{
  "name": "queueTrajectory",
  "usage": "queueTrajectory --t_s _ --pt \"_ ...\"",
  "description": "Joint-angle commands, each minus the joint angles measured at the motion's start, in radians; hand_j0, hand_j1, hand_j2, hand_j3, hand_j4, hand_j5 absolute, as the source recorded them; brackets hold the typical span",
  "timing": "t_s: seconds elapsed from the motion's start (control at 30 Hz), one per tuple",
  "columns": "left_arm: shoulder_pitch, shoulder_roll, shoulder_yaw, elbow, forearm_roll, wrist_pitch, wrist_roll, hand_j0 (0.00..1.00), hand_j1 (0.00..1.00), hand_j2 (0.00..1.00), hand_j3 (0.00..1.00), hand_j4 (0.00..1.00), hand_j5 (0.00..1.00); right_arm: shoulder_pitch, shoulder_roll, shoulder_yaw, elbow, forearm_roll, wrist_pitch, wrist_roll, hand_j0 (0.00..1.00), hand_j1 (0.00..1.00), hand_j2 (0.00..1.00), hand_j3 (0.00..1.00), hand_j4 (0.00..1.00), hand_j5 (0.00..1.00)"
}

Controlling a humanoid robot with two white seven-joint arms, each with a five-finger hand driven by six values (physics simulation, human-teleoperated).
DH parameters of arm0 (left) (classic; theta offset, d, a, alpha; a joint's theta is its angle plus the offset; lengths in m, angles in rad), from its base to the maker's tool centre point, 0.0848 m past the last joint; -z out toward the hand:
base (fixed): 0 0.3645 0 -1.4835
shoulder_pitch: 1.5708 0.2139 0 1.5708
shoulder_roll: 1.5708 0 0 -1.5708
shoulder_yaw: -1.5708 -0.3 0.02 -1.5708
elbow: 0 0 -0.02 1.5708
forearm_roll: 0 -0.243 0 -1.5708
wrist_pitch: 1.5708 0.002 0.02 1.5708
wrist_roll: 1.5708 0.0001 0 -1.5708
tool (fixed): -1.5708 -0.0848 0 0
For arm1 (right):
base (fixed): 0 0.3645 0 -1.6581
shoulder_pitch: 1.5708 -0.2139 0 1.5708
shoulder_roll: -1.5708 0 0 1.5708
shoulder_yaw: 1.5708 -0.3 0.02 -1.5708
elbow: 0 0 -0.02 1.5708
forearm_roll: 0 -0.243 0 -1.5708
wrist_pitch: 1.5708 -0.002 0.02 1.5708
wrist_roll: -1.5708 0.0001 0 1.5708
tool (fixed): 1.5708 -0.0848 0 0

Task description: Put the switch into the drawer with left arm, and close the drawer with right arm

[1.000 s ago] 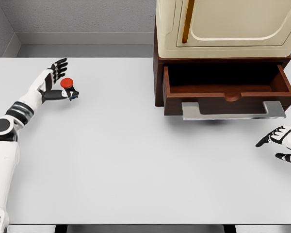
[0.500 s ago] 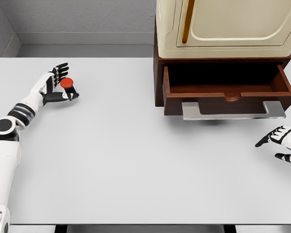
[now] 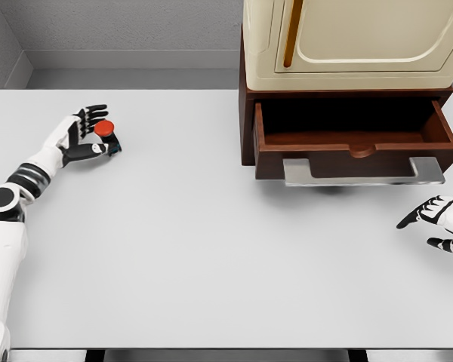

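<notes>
Currently closing the left hand (image 3: 81,134) around the switch (image 3: 106,134) at the far left of the counter (image 3: 211,264). Thumb reaching under the dark base, fingers (image 3: 93,115) curling just beside the red button; grip apparently forming rather than secured, with contact on every side not confirmable from the head view. Switch standing upright, at or just above the counter surface, well apart from the drawer (image 3: 355,143).

Right hand (image 3: 440,225) resting at the right edge of the counter, fingers relaxed and holding nothing, near the drawer's metal handle (image 3: 362,175) but not touching it. Drawer standing pulled out below the cream cabinet (image 3: 355,38), interior appearing empty.

Hazards from this point, as judgement:

- Slipping of the switch during lifting, caused by a narrow pinch on a small, top-heavy part with a rounded button.
- Tipping or skidding of the switch away from the palm, caused by the thumb pushing before the fingers are seating.
- Dropping during the long carry rightward across the counter, caused by wrist rotation loosening a shallow hold.
- Striking the drawer's front lip on entry, caused by carrying too low.
- Jamming on closing, caused by pushing with the right hand before the left hand is clearing the opening.
</notes>
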Motion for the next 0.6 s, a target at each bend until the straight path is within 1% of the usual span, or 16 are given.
queueTrajectory --t_s 0.0,0.03,0.1,0.13,0.17,0.23,0.33,0.43,0.47,0.57 --pt "0.002 0.001 -0.012 -0.001 -0.017 -0.001 0.005 0.80 0.80 0.80 0.80 0.80 0.80 0.000 -0.002 0.000 0.000 -0.007 0.001 0.000 0.67 0.67 0.67 0.67 0.67 0.67" --pt "0.002 0.001 -0.023 -0.002 -0.016 -0.001 0.005 0.80 0.80 0.80 0.80 0.80 0.80 0.000 -0.002 0.000 0.001 -0.007 0.001 0.000 0.67 0.67 0.67 0.67 0.67 0.67" --pt "0.002 0.002 -0.023 -0.004 -0.016 -0.001 0.005 0.78 0.78 0.78 0.78 0.78 0.78 0.000 -0.002 0.000 -0.002 -0.007 0.001 0.000 0.67 0.67 0.67 0.67 0.67 0.67" --pt "0.002 0.002 -0.023 -0.004 -0.016 -0.001 0.005 0.74 0.74 0.74 0.74 0.74 0.74 0.000 -0.002 0.001 -0.002 -0.008 0.001 0.000 0.67 0.67 0.67 0.67 0.67 0.67" --pt "0.006 0.002 -0.023 -0.005 -0.016 -0.001 0.005 0.73 0.73 0.73 0.73 0.73 0.73 0.000 -0.002 0.000 -0.002 -0.008 0.001 0.000 0.67 0.67 0.67 0.67 0.67 0.67" --pt "0.008 0.002 -0.023 -0.007 -0.013 -0.007 0.005 0.64 0.64 0.64 0.64 0.64 0.64 0.000 -0.002 0.000 -0.002 -0.008 0.001 0.000 0.67 0.67 0.67 0.67 0.67 0.67" --pt "0.008 0.002 -0.023 -0.008 -0.013 -0.015 0.005 0.56 0.56 0.56 0.56 0.56 0.56 0.000 -0.002 0.000 -0.002 -0.008 0.001 0.000 0.67 0.67 0.67 0.67 0.67 0.67" --pt "0.008 0.004 -0.023 -0.008 -0.014 -0.030 0.005 0.54 0.54 0.54 0.54 0.54 0.54 0.000 -0.002 0.000 -0.002 -0.008 0.001 0.000 0.67 0.67 0.67 0.67 0.67 0.67" --pt "0.006 0.002 -0.021 -0.008 -0.013 -0.037 0.005 0.48 0.48 0.48 0.48 0.48 0.48 0.000 -0.002 0.000 -0.002 -0.008 0.001 0.000 0.67 0.67 0.67 0.67 0.67 0.67" --pt "0.006 0.002 -0.021 -0.019 -0.013 -0.037 0.005 0.47 0.47 0.47 0.47 0.47 0.47 0.000 -0.002 0.000 0.000 -0.008 0.001 0.000 0.67 0.67 0.67 0.67 0.67 0.67"
